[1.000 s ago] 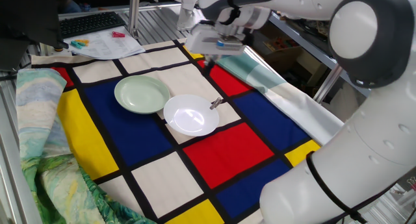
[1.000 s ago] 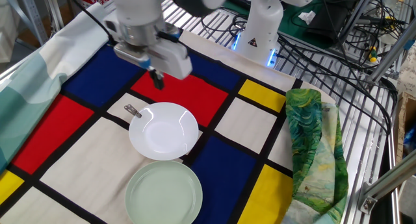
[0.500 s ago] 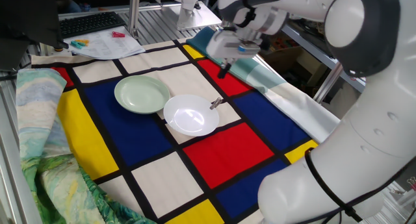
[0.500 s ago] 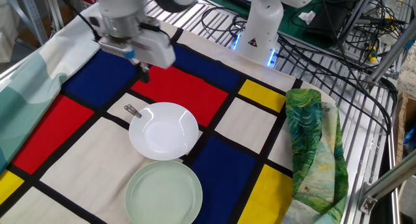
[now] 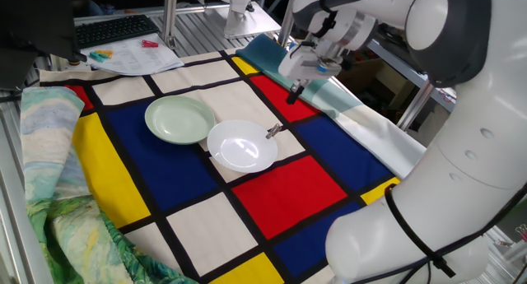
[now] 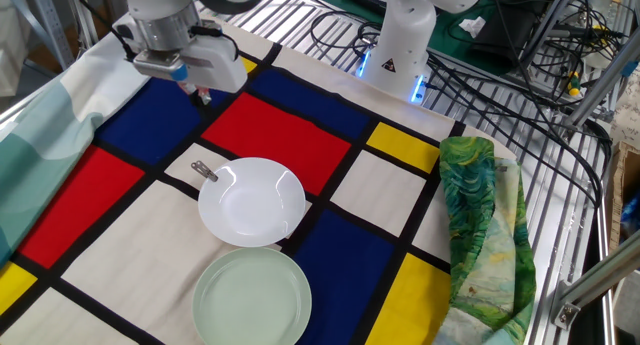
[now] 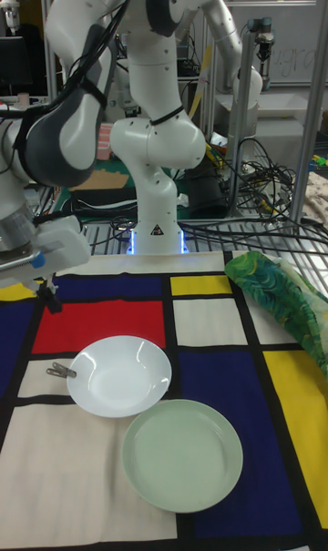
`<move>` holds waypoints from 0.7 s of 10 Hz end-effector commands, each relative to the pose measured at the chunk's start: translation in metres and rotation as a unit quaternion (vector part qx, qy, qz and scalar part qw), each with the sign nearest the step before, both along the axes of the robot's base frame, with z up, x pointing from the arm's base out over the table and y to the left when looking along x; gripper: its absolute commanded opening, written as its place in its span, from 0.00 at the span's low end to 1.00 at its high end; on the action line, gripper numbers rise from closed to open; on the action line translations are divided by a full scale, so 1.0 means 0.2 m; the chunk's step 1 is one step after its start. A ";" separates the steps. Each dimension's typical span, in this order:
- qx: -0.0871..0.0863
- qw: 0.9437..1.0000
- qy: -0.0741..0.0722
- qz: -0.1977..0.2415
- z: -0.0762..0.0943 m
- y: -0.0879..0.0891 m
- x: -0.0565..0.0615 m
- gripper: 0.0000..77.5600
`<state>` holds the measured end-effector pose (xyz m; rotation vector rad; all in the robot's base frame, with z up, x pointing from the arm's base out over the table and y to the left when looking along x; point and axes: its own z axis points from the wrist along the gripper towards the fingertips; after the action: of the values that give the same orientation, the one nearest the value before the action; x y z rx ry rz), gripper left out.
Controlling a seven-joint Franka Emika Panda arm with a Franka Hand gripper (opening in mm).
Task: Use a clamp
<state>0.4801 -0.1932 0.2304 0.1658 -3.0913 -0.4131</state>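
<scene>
Plates are sitting nearest you in the tall fixed view: the green plate (image 7: pixel 182 455) at the front, the white plate (image 7: pixel 120 374) just behind it at about 11 o'clock, rims close together. The clamp (image 7: pixel 61 370) is clipped onto the white plate's rim at its 9 o'clock side. Farther back, toward 11 o'clock from the clamp, the gripper (image 7: pixel 50 296) is hanging over the cloth, well apart from the clamp and carrying nothing. Its fingers (image 6: pixel 204 95) are looking nearly pressed together, though you cannot tell for sure at this size.

You are judging this as the approach step, with the clamp not yet grasped. The next move is calling for you to bring the gripper over the clamp, spread the fingers, line them up across its thin metal arms, and descend without nudging the white plate.
</scene>
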 end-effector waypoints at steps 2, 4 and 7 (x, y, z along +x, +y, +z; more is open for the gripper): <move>0.009 1.000 -0.010 0.007 -0.07 -0.02 -0.01 0.00; 0.011 1.000 -0.014 0.006 -0.10 -0.03 -0.02 0.00; 0.009 1.000 -0.019 -0.005 -0.10 -0.03 -0.02 0.00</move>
<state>0.4763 -0.1980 0.2085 0.1651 -3.1224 -0.4464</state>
